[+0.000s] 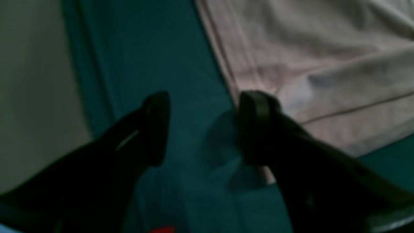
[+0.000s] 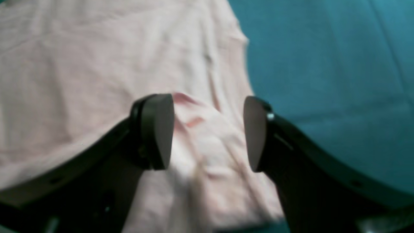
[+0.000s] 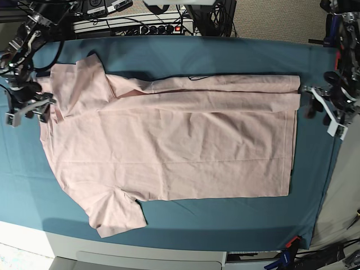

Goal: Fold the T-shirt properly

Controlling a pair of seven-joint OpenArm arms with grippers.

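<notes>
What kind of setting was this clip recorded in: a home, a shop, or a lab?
Most likely a robotics lab or test bench. A table cloth covers a worktable with a T-shirt spread on it, arms are mounted at both ends, and a power strip with tangled cables sits behind the table.

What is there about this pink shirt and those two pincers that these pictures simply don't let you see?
- T-shirt underside: base view, hidden by its own fabric; any print unseen.
- Far strip: base view, folded over, covering what lies beneath.
- Left pincer: left wrist view, dark and blurred; hem contact unclear.
- Right pincer: right wrist view, blurred; cloth contact unclear.
</notes>
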